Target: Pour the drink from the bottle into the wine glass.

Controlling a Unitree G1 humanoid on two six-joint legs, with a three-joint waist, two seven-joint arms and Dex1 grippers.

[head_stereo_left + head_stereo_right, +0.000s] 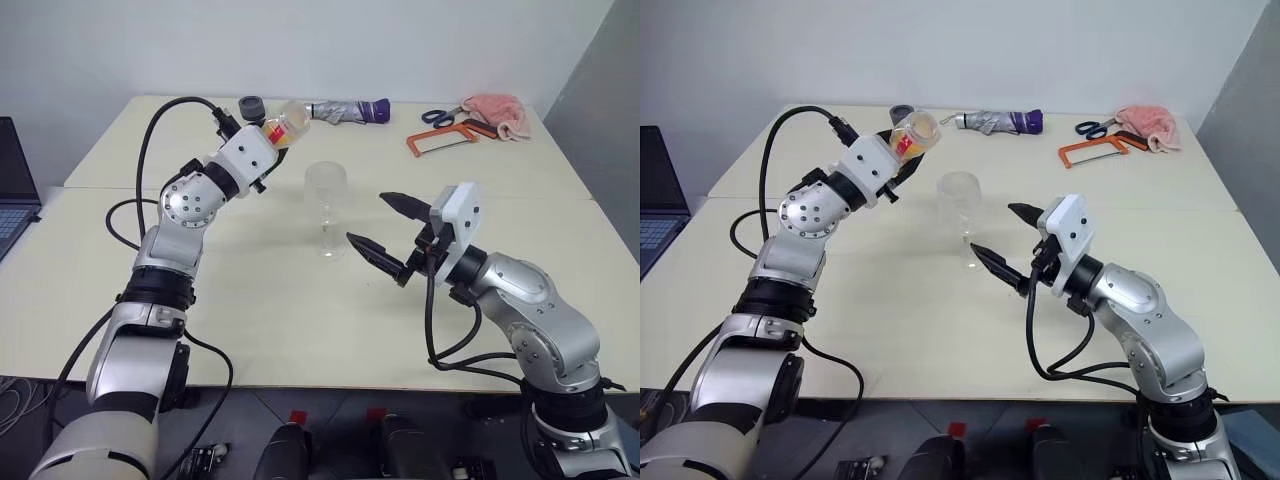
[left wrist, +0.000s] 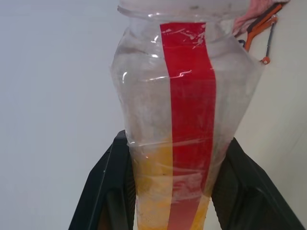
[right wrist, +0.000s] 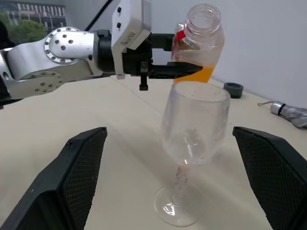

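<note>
While left gripper (image 3: 184,69) grips bottle (image 3: 199,43), wine glass (image 3: 189,143) below

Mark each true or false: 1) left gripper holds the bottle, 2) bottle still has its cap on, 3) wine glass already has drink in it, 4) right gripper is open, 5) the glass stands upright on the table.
1) True. The left gripper is shut on the bottle, lifted off the table.
2) False. The bottle's mouth is open, no cap on it.
3) False. The wine glass looks empty; the drink is in the bottle.
4) True. The right gripper is open, its fingers spread, near the glass but apart from it.
5) True. It stands on its foot.
</note>
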